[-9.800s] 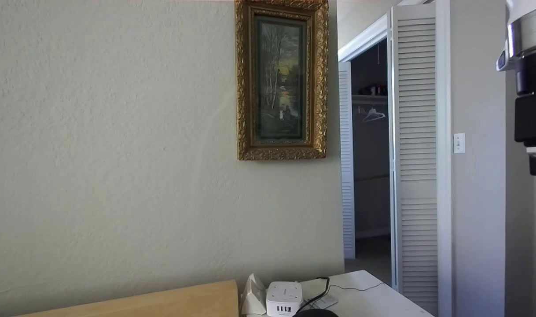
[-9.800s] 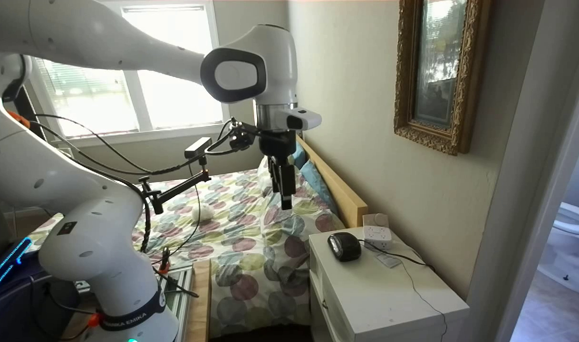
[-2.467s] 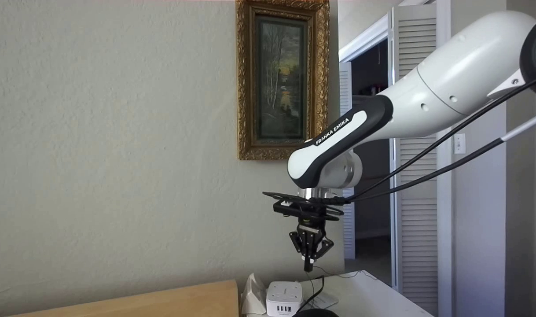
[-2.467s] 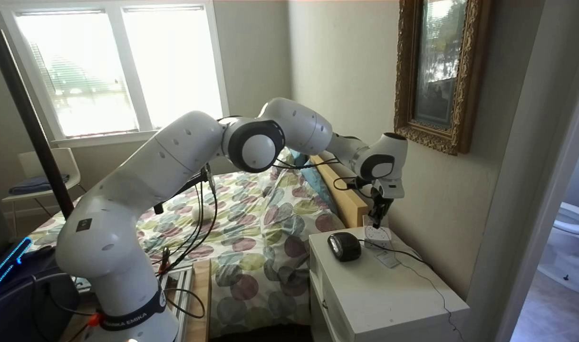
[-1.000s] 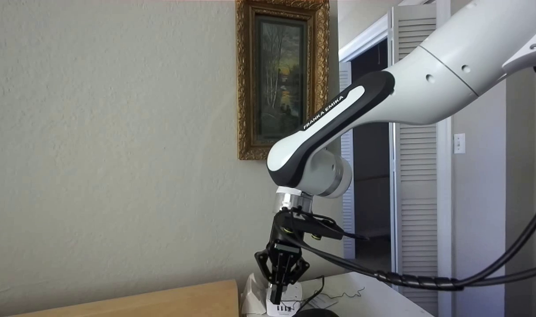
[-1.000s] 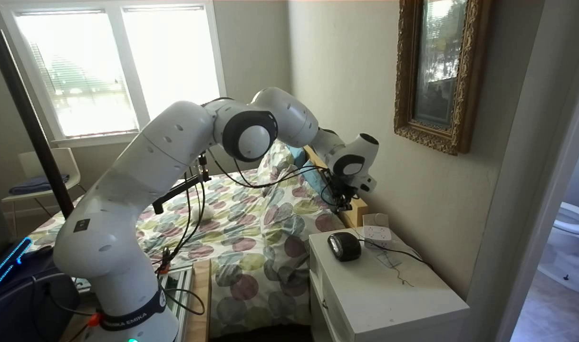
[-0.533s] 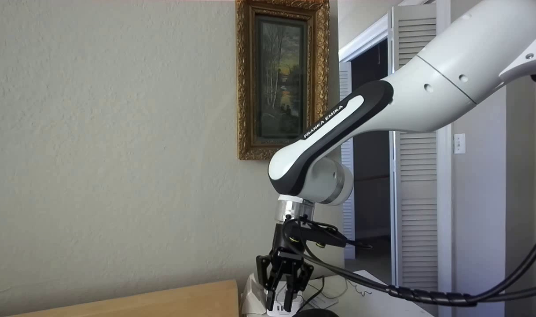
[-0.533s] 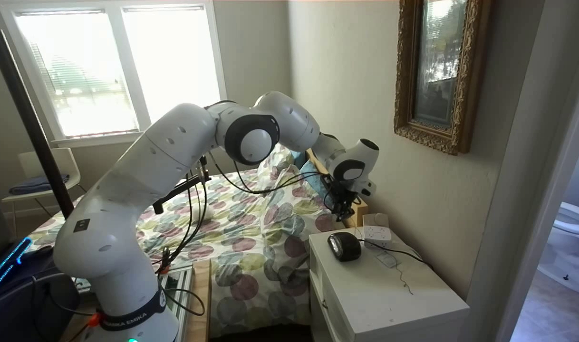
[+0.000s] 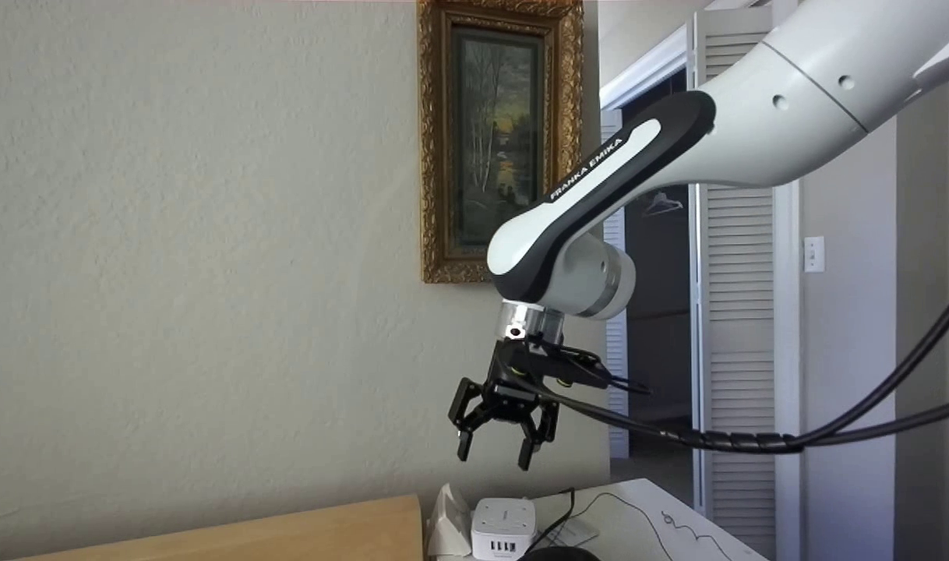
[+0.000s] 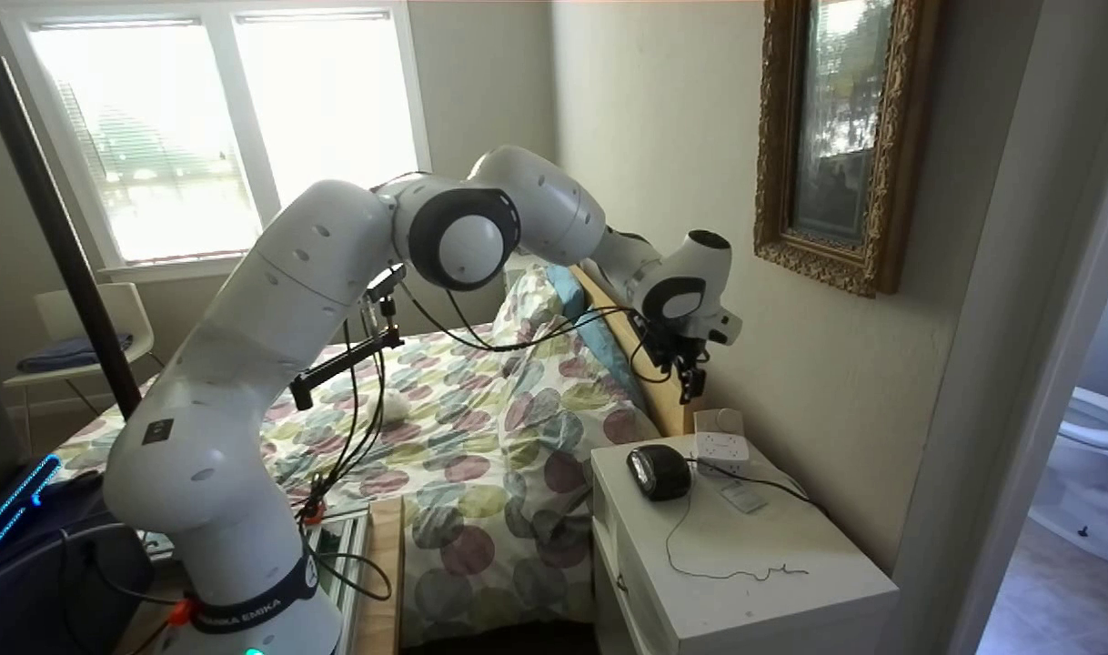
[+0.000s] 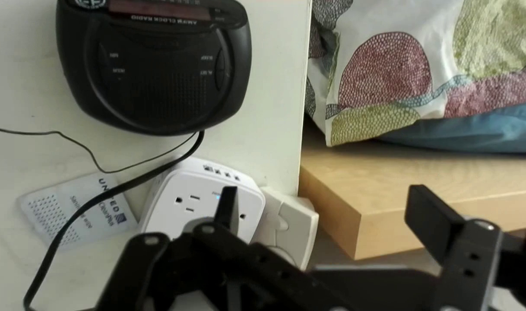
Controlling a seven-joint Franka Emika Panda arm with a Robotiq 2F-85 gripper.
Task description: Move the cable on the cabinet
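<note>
The cable is a thin black cord (image 10: 727,576) lying in a loose curve on the white cabinet's top (image 10: 763,600), its wavy end toward the front. It also shows in an exterior view (image 9: 640,510) and in the wrist view (image 11: 89,151), where it runs from behind the clock radio to the left edge. My gripper (image 9: 494,460) is wide open and empty, above the back of the cabinet near the headboard, apart from the cable. In the wrist view, its fingers (image 11: 323,194) are spread with nothing between them. In an exterior view, the gripper (image 10: 690,387) is seen from the side.
A black clock radio (image 10: 659,472) with a thicker black cord (image 11: 135,183) stands on the cabinet. A white outlet block (image 11: 207,190), a beige wedge-shaped object (image 11: 299,220) and a flat wipe packet (image 11: 79,207) lie nearby. The wooden headboard (image 9: 287,538) borders the cabinet.
The gripper was shut on the cable. It has opened, let go and risen. The cable has dropped onto the cabinet top and lies in a new curve toward the front.
</note>
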